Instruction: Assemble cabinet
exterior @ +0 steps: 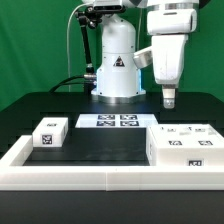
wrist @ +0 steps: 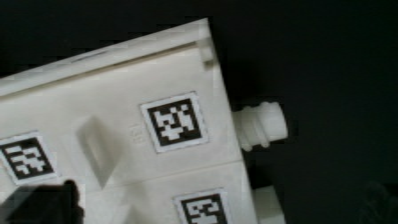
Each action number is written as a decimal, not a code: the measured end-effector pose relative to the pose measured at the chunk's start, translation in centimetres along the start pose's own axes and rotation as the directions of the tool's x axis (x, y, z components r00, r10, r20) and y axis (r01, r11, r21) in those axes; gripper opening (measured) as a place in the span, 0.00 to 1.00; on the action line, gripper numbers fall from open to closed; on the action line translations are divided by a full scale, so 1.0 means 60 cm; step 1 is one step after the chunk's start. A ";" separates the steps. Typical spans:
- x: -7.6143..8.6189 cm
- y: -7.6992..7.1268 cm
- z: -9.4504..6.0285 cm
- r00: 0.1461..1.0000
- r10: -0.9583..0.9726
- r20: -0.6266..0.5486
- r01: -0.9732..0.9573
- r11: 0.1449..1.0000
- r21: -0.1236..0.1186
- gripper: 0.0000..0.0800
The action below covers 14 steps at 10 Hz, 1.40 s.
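The cabinet [exterior: 185,146] is a white box with black-and-white tags, standing at the exterior view's right against the front rail. My gripper [exterior: 169,98] hangs above its back edge, clear of it and holding nothing. In the wrist view the cabinet [wrist: 125,120] fills most of the frame, with several tags and a round white knob [wrist: 267,120] sticking out of one side. One dark finger [wrist: 43,204] shows at the frame's edge. The other does not stand out against the dark table. Nothing sits between the jaws, which stand wide apart.
A small white tagged block [exterior: 48,133] lies at the exterior view's left. The marker board [exterior: 108,121] lies in front of the robot base [exterior: 116,70]. A long white rail [exterior: 90,172] edges the table's front.
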<state>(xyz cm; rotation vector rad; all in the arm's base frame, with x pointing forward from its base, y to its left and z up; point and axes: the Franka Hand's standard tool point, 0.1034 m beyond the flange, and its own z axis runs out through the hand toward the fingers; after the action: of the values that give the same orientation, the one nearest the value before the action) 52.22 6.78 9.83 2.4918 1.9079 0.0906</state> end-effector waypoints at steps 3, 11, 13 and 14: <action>-0.001 -0.001 0.001 1.000 0.030 0.000 -0.030 1.000 0.002 1.00; 0.036 -0.027 0.010 0.673 0.735 -0.076 -0.737 0.676 0.014 1.00; 0.040 -0.029 0.010 0.554 0.829 -0.076 -0.830 0.557 0.035 1.00; 0.043 -0.033 0.007 0.452 0.889 -0.074 -0.889 0.456 0.041 1.00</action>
<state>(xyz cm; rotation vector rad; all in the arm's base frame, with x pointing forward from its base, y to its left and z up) 51.00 9.78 9.47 3.1954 0.3348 0.1921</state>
